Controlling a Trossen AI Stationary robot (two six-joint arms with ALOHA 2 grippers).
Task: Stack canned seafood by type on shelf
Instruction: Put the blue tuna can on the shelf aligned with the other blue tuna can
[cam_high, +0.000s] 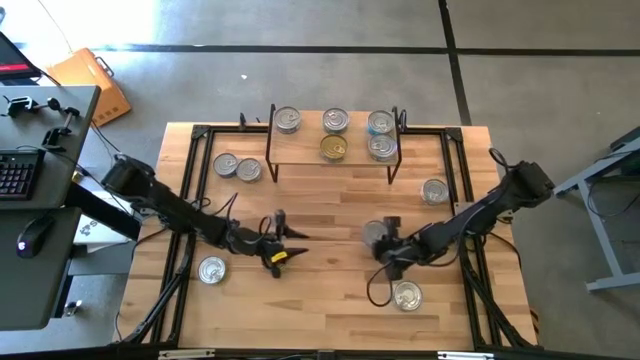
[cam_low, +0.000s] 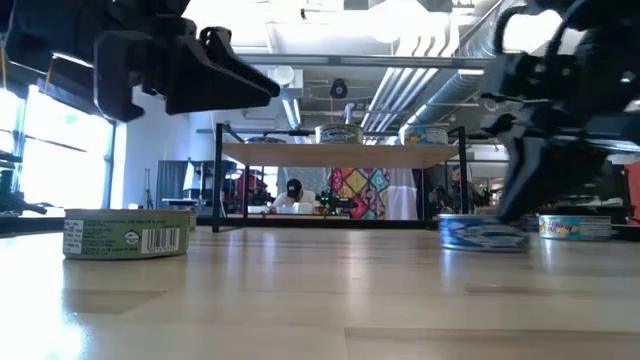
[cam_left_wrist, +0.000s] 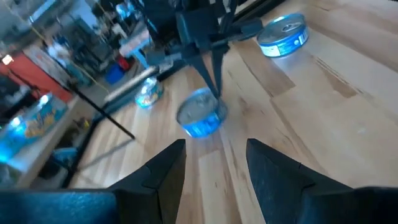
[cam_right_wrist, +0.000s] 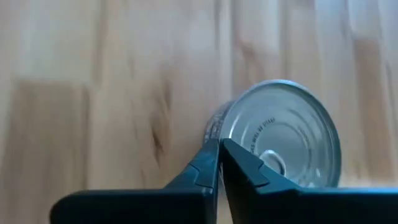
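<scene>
High view: my right hand (cam_high: 385, 252) pushes a silver tin (cam_high: 376, 233) at mid-surface; my left hand (cam_high: 280, 240) waits, released; shelf (cam_high: 334, 150) at the far edge.
Right wrist view: fingers (cam_right_wrist: 205, 163) clenched, empty. Pushing step; next I keep sliding the tin with shut fingers.

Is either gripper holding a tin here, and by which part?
No. The left gripper is open and empty; the right gripper is shut beside a silver-lidded tin, not around it.
</scene>
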